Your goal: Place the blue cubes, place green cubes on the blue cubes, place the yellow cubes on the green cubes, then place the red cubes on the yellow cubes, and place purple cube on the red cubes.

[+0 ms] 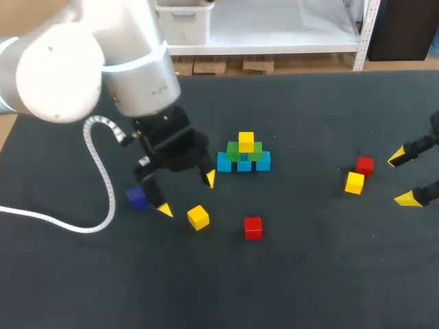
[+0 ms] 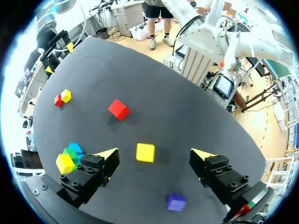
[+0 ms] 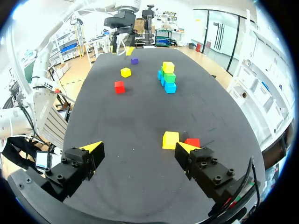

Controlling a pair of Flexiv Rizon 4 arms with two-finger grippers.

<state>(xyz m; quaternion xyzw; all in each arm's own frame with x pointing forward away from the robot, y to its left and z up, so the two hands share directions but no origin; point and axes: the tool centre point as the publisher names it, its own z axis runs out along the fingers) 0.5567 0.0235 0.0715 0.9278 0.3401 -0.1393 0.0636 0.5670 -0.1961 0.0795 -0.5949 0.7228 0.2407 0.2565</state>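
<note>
A pyramid stands mid-table: blue cubes (image 1: pixel 243 164) at the base, green cubes (image 1: pixel 244 152) on them, one yellow cube (image 1: pixel 245 141) on top. My left gripper (image 1: pixel 186 195) hangs open just left of it, over a loose yellow cube (image 1: pixel 197 216). In the left wrist view that yellow cube (image 2: pixel 145 152) lies in the gap of the left gripper (image 2: pixel 155 156), untouched. The purple cube (image 1: pixel 136 197) sits left of the gripper, a red cube (image 1: pixel 252 227) to its right. My right gripper (image 1: pixel 401 179) is open at the right edge, near a red cube (image 1: pixel 365 165) and a yellow cube (image 1: pixel 354 183).
In the right wrist view the yellow cube (image 3: pixel 170 140) and the red cube (image 3: pixel 192 142) touch each other just ahead of the right gripper (image 3: pixel 138 148), toward one finger. A white cable (image 1: pixel 96 171) loops over the table's left side.
</note>
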